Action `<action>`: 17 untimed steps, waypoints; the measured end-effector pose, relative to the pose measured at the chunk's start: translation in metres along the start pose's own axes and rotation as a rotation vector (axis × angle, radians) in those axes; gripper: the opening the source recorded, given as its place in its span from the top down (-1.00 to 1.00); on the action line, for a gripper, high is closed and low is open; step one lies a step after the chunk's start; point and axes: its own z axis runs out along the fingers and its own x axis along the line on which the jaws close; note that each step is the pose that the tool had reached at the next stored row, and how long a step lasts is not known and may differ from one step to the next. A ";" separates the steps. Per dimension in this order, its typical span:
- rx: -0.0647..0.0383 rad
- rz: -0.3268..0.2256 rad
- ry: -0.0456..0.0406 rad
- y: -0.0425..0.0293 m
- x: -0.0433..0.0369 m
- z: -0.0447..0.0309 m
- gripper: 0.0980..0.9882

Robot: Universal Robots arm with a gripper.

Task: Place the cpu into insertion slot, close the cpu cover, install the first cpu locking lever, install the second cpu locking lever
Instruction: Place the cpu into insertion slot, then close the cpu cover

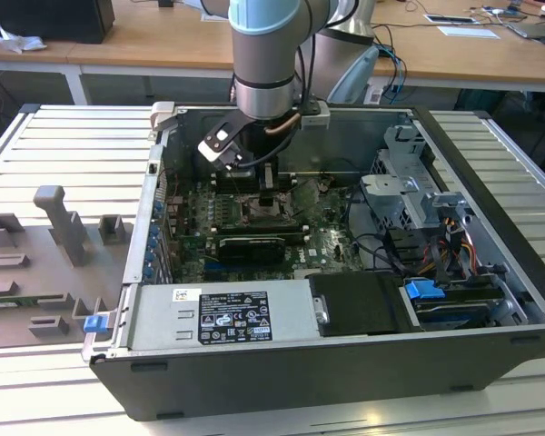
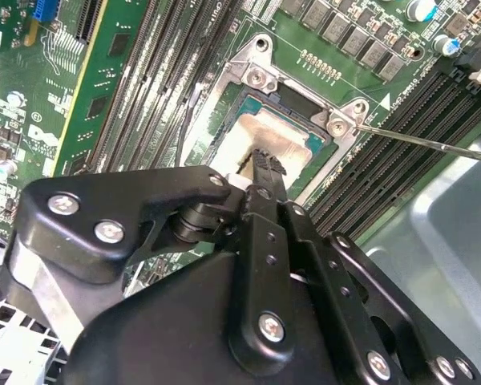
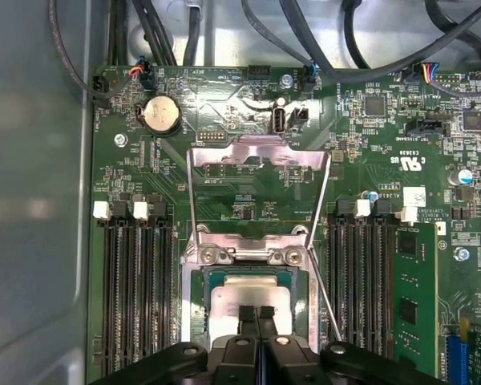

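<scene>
One cpu (image 3: pixel 252 290), lying flat in the insertion slot (image 3: pixel 202 255) on the green motherboard (image 3: pixel 361 128) inside the open computer case (image 1: pixel 254 381). One cpu cover (image 3: pixel 260 151), swung up on its hinge and standing clear of the slot. One hand (image 3: pixel 256 311), fingers clenched together on nothing, tips at the cpu's metal top; contact cannot be told.

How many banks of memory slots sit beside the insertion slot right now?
2: one bank on one side of the insertion slot, a second bank opposite it. None seems hidden.
</scene>
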 end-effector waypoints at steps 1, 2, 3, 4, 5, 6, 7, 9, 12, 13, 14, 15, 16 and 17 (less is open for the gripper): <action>0.000 0.000 -0.0003 0.0000 0.0000 -0.0003 0.98; 0.000 0.000 -0.0005 0.0000 -0.0001 -0.0006 0.98; 0.000 0.000 -0.0006 0.0000 -0.0001 -0.0011 0.98; 0.000 0.000 -0.0003 0.0001 -0.0001 -0.0018 0.98; 0.000 0.000 -0.0002 0.0002 0.0000 -0.0024 0.98; 0.001 0.000 -0.0001 0.0008 -0.0001 -0.0025 0.98; 0.002 0.000 -0.0003 0.0013 -0.0001 -0.0026 0.98; 0.003 0.000 -0.0003 0.0018 -0.0001 -0.0063 0.98; 0.003 0.000 0.0000 0.0022 -0.0001 -0.0099 0.98; 0.003 0.000 -0.0003 0.0033 -0.0002 -0.0100 0.98; 0.005 0.000 -0.0003 0.0062 -0.0001 -0.0098 0.98; 0.006 0.000 -0.0003 0.0081 -0.0002 -0.0096 0.98; 0.007 0.000 -0.0003 0.0099 -0.0002 -0.0095 0.98; 0.007 0.000 -0.0002 0.0121 -0.0002 -0.0093 0.98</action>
